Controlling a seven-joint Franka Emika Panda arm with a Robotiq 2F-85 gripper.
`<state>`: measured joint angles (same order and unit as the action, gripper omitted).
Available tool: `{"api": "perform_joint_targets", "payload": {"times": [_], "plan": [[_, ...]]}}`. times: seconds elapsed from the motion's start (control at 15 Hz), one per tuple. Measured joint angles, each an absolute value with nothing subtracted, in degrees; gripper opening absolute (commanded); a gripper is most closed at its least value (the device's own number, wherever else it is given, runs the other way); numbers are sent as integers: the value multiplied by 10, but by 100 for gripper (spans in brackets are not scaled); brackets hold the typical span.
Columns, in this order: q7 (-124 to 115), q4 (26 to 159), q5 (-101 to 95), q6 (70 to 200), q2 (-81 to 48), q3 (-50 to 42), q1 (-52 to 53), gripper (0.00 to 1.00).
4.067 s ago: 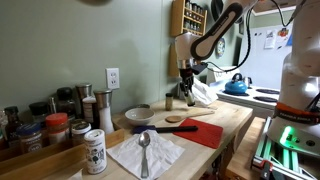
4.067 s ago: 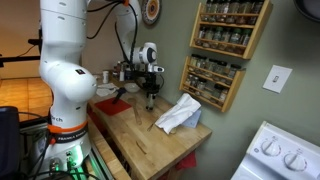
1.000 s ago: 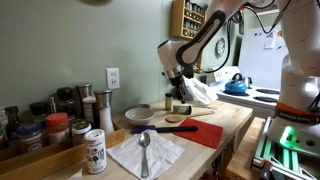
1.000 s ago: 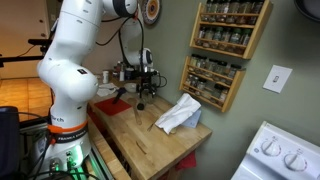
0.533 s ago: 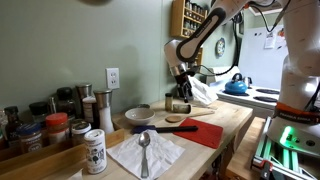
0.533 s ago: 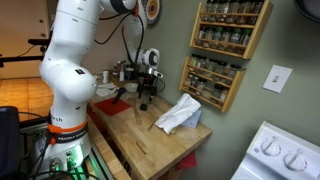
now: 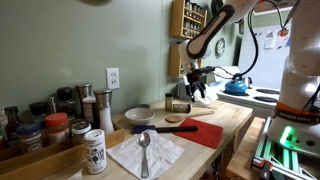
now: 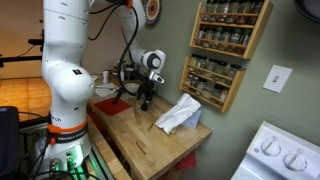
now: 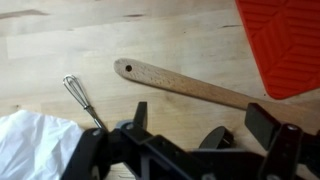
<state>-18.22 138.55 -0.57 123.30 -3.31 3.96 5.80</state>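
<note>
One wooden spoon (image 9: 185, 86) lies slantwise just beyond the spread pincer (image 9: 201, 116).

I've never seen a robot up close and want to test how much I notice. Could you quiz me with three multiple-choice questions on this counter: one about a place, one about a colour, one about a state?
1. Where does the metal spoon lie?
A) on the white napkin
B) on the floor
C) inside a jar

2. What colour is the flat mat beside the wooden utensil?
A) blue
B) red
C) green

3. How is the gripper?
A) shut on the spoon
B) shut on the mat
C) open and empty

Answers:
1. A: an exterior view shows the spoon resting on the napkin.
2. B: the wrist view shows the mat is red.
3. C: in the wrist view its fingers stand wide apart above the wooden utensil, with nothing gripped.
</note>
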Motion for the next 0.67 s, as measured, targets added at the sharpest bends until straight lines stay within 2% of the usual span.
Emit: {"api": "perform_joint_targets", "payload": {"times": [0.67], "plan": [[-418,1426,45,1243,-4,28,40,100]]}}
